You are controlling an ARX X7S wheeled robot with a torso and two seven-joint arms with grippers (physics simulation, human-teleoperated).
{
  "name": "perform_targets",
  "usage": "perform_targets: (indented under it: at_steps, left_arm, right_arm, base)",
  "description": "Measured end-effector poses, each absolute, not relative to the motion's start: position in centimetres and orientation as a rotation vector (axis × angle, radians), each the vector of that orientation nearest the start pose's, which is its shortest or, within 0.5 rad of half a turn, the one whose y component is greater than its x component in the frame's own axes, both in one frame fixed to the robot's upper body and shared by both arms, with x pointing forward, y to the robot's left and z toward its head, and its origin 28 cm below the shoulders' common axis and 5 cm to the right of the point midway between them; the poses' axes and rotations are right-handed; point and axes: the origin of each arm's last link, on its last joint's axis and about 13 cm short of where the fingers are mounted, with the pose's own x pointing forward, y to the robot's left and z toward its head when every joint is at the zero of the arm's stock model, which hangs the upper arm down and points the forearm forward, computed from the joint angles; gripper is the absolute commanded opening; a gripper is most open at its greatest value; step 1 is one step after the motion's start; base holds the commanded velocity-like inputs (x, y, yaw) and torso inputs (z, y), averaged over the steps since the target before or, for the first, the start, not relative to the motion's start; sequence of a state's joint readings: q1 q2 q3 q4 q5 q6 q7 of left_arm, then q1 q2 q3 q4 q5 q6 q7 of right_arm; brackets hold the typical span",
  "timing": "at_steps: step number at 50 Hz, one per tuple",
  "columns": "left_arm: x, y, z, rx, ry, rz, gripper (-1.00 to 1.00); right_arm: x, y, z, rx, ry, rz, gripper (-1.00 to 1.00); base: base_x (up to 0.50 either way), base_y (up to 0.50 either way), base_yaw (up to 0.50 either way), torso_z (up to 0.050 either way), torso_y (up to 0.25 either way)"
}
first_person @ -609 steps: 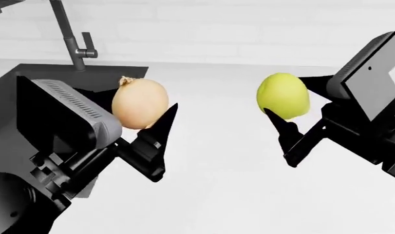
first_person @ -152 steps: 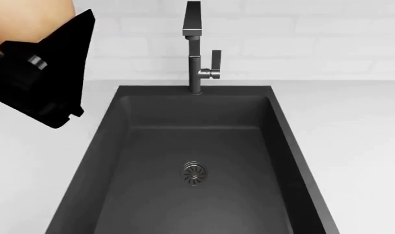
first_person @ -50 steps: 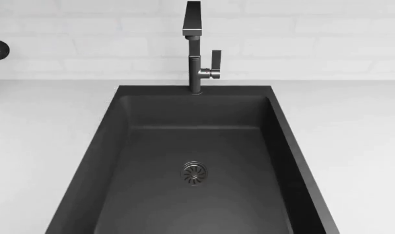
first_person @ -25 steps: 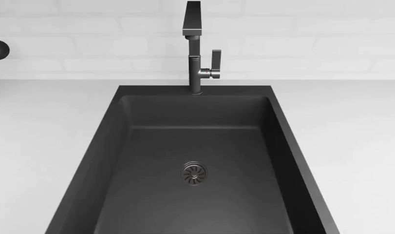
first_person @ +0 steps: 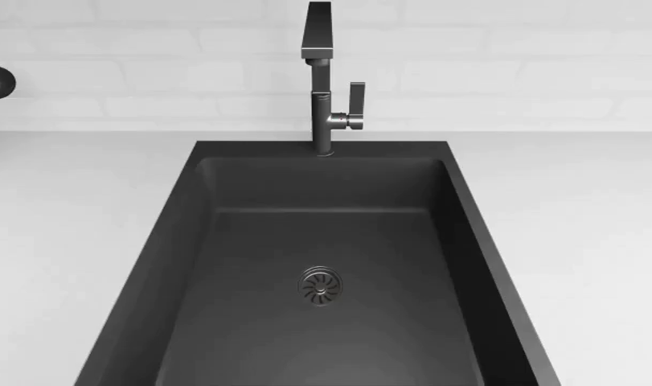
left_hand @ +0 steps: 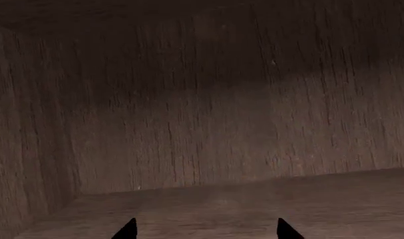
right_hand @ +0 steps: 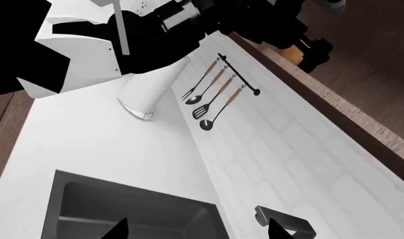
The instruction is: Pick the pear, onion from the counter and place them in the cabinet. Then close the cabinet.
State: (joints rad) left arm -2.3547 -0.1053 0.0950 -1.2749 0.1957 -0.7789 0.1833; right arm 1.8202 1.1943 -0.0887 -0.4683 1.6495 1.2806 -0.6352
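onion still in view; left claw (left_hand: 207, 230) inside cabinet (left_hand: 202, 124)

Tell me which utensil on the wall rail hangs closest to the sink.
The round-bowled ladle, last on the rail; the others hang farther from the sink.

The cabinet (left_hand: 208, 124) interior is matt brown wood with vertical grain on its walls. The counter (first_person: 79, 209) is smooth plain white, the sink (first_person: 320, 241) a matt dark grey, and its faucet (first_person: 321, 80) dark satin metal. The wall (first_person: 498, 56) is white brick-patterned tile.
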Motion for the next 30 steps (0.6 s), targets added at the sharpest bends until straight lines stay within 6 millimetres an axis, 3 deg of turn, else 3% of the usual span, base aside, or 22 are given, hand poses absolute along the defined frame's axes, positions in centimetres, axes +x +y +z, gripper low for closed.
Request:
perform_targets:
  at_steps: [17,30]
  left_arm:
    - [31.0,26.1,56.0,0.137,-0.277,0.071,1.0]
    - [29.4,25.5,57.9,0.031,-0.441,-0.067,1.0]
  right_arm:
    - [10.5,-23.0,43.3,-0.635,-0.342,1.095,1.0]
    - [10.4,-22.8,43.4,-0.64,-0.346,1.103,1.0]
  base:
    - [0.0,0.0,0.0,0.0,0.0]
    - [0.0,0.0,0.0,0.0,0.0]
